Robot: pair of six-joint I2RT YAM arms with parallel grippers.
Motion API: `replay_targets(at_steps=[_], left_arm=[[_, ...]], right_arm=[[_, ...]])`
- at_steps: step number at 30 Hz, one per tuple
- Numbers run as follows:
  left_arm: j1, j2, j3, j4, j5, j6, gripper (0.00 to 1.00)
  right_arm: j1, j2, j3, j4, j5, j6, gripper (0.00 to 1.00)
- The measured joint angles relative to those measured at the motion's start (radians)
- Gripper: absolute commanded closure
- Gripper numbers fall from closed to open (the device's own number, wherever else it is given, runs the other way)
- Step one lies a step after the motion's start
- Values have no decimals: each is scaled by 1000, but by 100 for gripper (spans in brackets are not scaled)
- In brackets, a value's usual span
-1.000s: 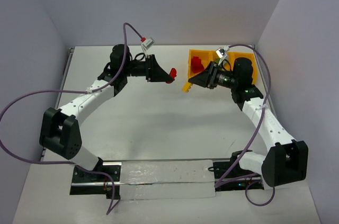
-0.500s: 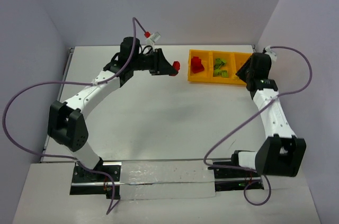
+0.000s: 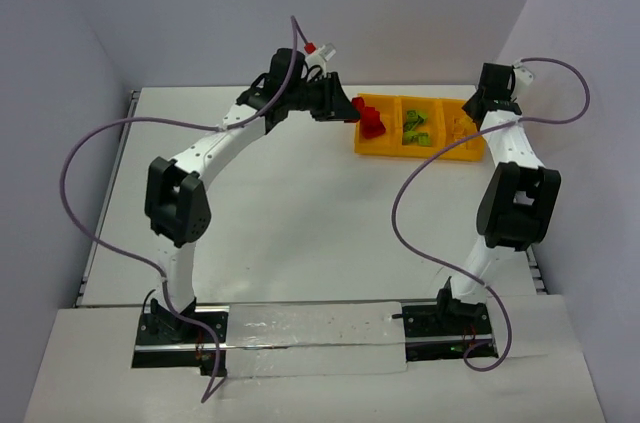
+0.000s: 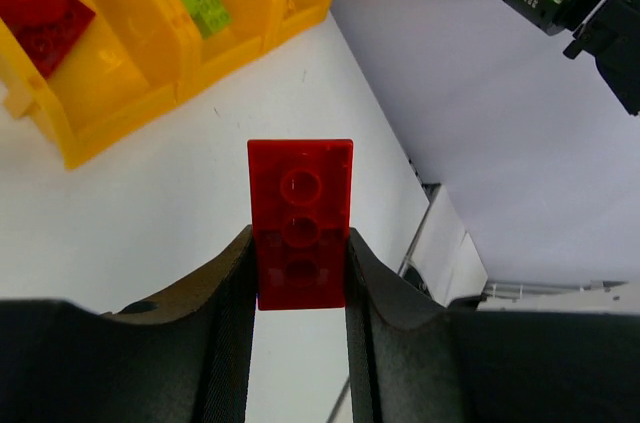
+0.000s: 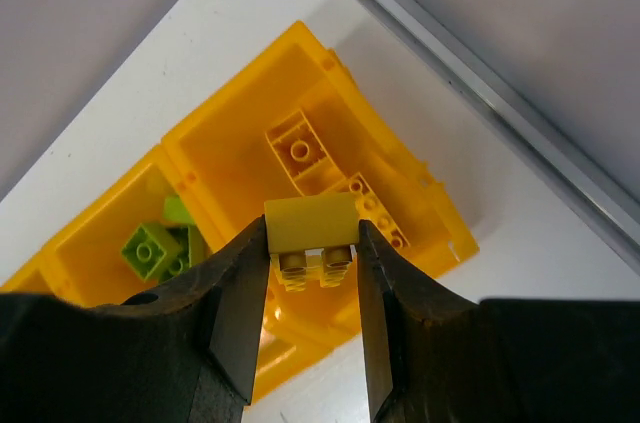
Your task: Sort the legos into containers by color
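Upper centre: a red brick is gripped between the left arm's jaws, over the counter just beside the left end of the orange-yellow tray. Red bricks lie in its left compartment and lime green bricks in the middle one. Upper right: a yellow brick is clamped in the right arm's jaws above the right compartment.

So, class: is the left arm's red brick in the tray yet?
Out: left fingers pinch the red brick, short of the tray.
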Motion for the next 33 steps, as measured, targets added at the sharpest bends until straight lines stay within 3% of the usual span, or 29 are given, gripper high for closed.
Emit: replay_targets(at_steps=[3, 7, 17, 19, 22, 26, 28, 33], left_arm=[[1, 108, 105, -22, -1, -8, 100], [2, 283, 302, -52, -1, -25, 100], [12, 511, 450, 28, -1, -115, 100], [15, 551, 478, 67, -12, -131, 92], [18, 602, 517, 117, -33, -160, 72], [18, 644, 546, 177, -57, -190, 14], [17, 651, 550, 192, -65, -196, 2], [16, 657, 564, 224, -74, -205, 1]], right_arm=[[-3, 74, 59, 0, -2, -3, 40], [-3, 155, 121, -12, -16, -13, 19], [-3, 188, 169, -23, -73, -28, 17], [-3, 157, 146, -24, -88, -27, 17], [-3, 66, 74, -17, -105, -26, 17], [-3, -61, 8, -12, -122, -27, 17], [-3, -103, -5, -7, -128, -27, 17], [-3, -127, -16, 3, -147, -27, 17]])
